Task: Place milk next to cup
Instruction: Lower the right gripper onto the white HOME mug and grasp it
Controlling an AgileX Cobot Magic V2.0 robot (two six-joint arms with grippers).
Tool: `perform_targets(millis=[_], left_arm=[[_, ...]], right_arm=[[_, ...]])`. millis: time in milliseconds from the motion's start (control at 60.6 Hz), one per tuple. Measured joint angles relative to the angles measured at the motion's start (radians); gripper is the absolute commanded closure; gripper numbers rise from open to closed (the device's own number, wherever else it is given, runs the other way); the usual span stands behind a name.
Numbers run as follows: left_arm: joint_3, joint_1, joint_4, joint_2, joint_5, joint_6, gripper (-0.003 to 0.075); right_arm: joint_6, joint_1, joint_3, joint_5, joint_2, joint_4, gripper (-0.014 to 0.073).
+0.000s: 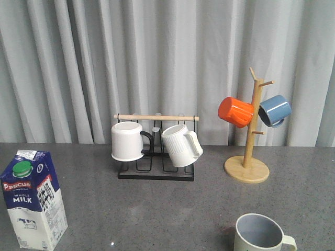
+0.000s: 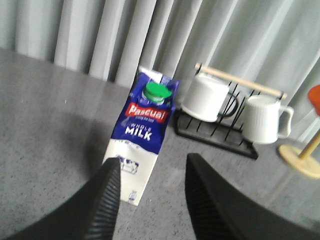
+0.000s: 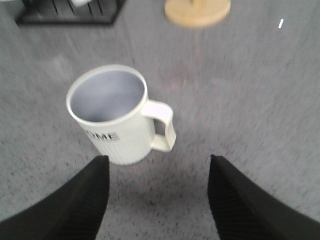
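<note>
Grey speckled table [image 1: 157,209], grey curtain behind. The milk [image 1: 32,198] is stood upright at the front left; the cup [image 1: 260,234] is stood at the front right, well apart from it. The left gripper [image 2: 152,182] is held open, empty, well away from the carton. The right gripper [image 3: 156,187] is held open, empty, near the cup.

The tall blue-and-white green-capped milk carton [image 1: 33,201] stands upright, well apart from the upright cream handled mug [image 1: 261,234].
</note>
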Motion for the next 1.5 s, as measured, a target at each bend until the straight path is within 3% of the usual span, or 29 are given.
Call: perform_targets(millis=[297, 940, 1089, 1270, 1501], left_arm=[[-0.012, 0.000, 0.002, 0.073, 0.003, 0.006, 0.0412], [-0.012, 0.000, 0.002, 0.073, 0.003, 0.006, 0.0412], [-0.012, 0.000, 0.002, 0.073, 0.002, 0.006, 0.0412], [-0.012, 0.000, 0.002, 0.073, 0.002, 0.006, 0.0412], [-0.012, 0.000, 0.002, 0.073, 0.002, 0.007, 0.0413]], right_arm=[[-0.124, 0.000, 0.000, -0.087, 0.296, 0.133, 0.0170], [-0.303, 0.000, -0.049, -0.293, 0.568, 0.270, 0.0176], [-0.364, 0.000, -0.122, -0.295, 0.674, 0.305, 0.0293], [-0.419, 0.000, -0.170, -0.295, 0.771, 0.312, 0.0610], [-0.451, 0.000, -0.189, -0.289, 0.770, 0.325, 0.0602]])
